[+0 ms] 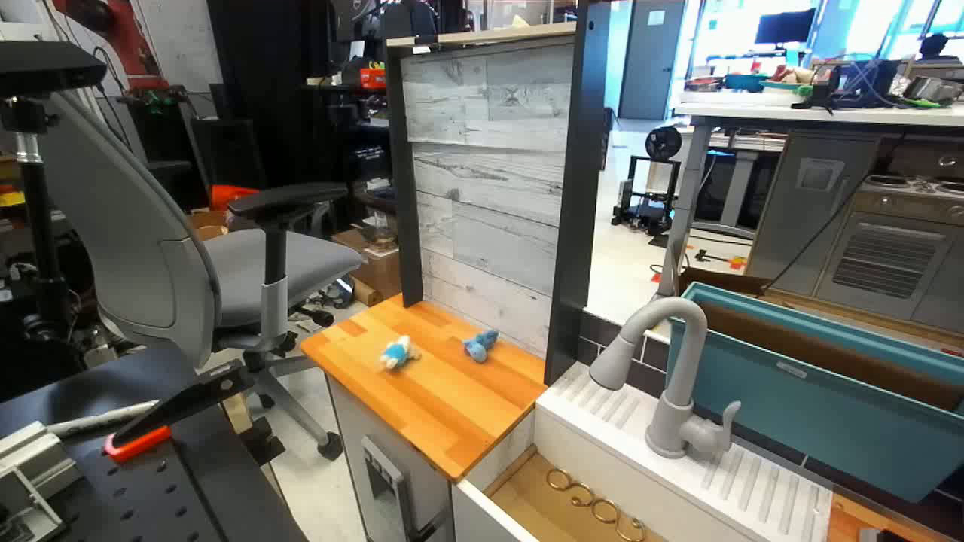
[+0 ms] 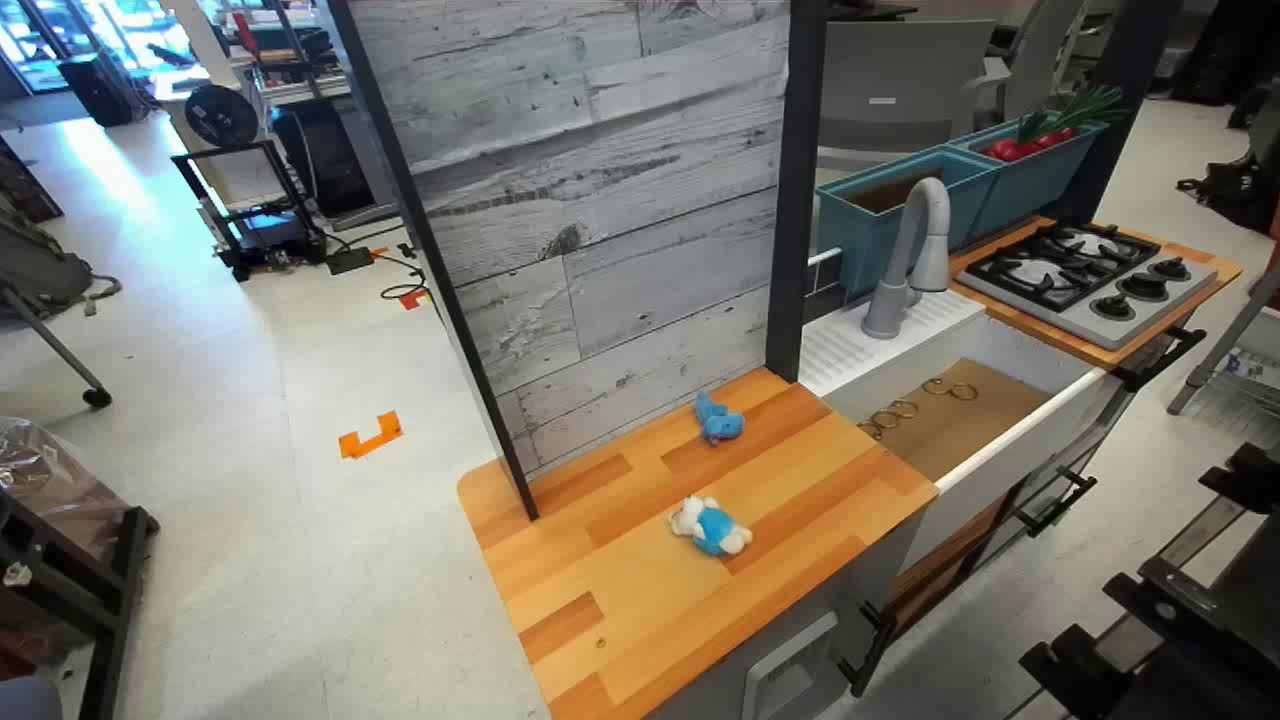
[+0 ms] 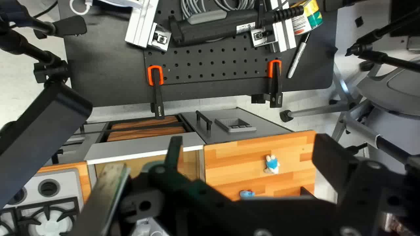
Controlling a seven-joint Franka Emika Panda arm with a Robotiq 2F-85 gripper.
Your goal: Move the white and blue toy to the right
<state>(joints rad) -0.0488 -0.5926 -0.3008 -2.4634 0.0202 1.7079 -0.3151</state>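
The gripper (image 3: pixel 248 150) is spread wide; the white-and-blue toy (image 2: pixel 714 528) lies on the counter (image 2: pixel 600 560) near the blue toy (image 2: pixel 718 420); rings (image 1: pixel 593 504) lie in the sink (image 2: pixel 1020 440), red vegetables (image 2: pixel 1012 150) and greens (image 2: pixel 1082 108) in a planter (image 2: pixel 1045 185)

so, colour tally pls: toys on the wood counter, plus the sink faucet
White and blue toy: 1
Mostly blue toy: 1
Grey faucet: 1
Total: 3
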